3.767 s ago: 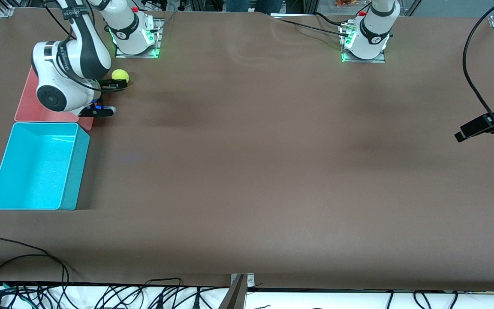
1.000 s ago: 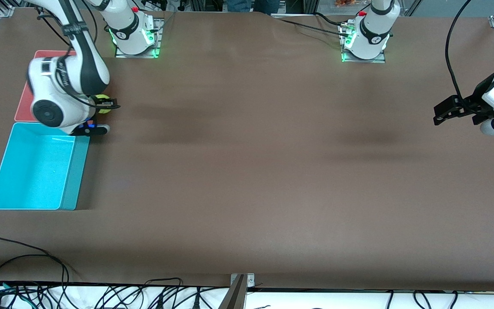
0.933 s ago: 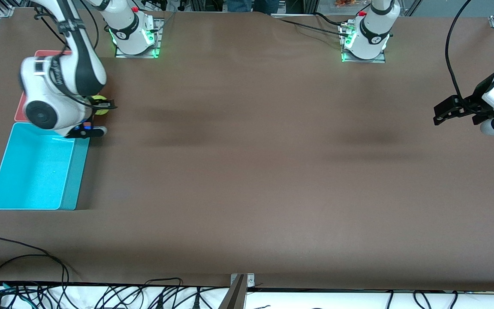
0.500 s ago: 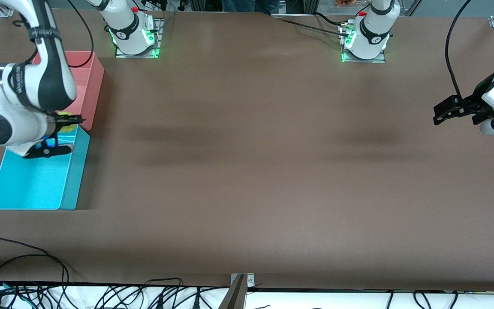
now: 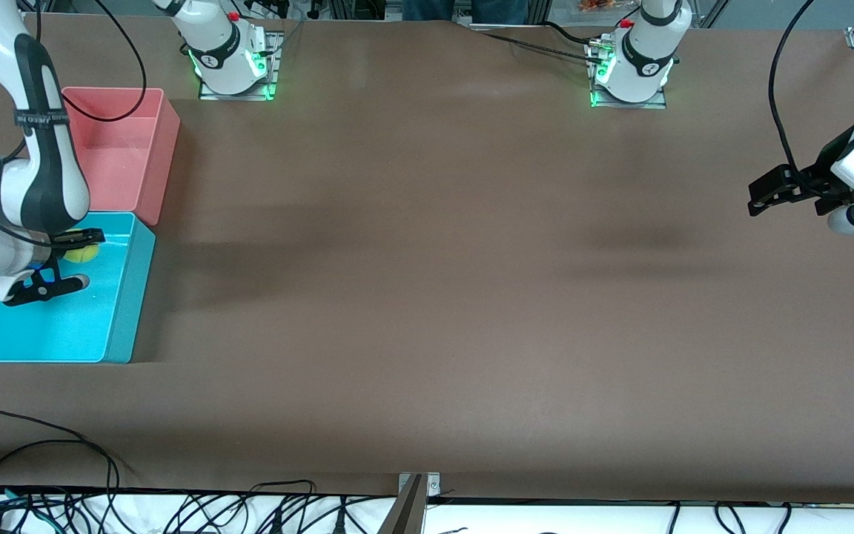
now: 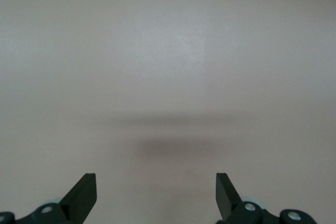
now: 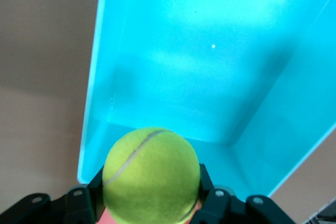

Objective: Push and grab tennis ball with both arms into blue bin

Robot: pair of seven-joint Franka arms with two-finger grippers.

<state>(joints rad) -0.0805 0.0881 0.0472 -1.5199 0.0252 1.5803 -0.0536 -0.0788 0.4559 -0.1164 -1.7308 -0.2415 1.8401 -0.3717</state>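
Tennis ball [image 5: 81, 254] sits clamped between the fingers [image 7: 214, 203] of our right gripper [image 5: 71, 256], which hangs over the blue bin [image 5: 120, 326] near the bin's end next to the pink bin [image 5: 161, 159]. In our right wrist view the ball [image 7: 151, 174] fills the gap between the fingers, with the bin's turquoise floor [image 7: 210, 66] directly below it. The blue bin stands on the counter [image 5: 427, 297] at the right arm's end, nearer the front camera than the pink bin and just beside it. Our left gripper [image 5: 772, 194] waits over bare counter at the left arm's end, its fingers [image 6: 84, 195] spread apart and holding nothing.
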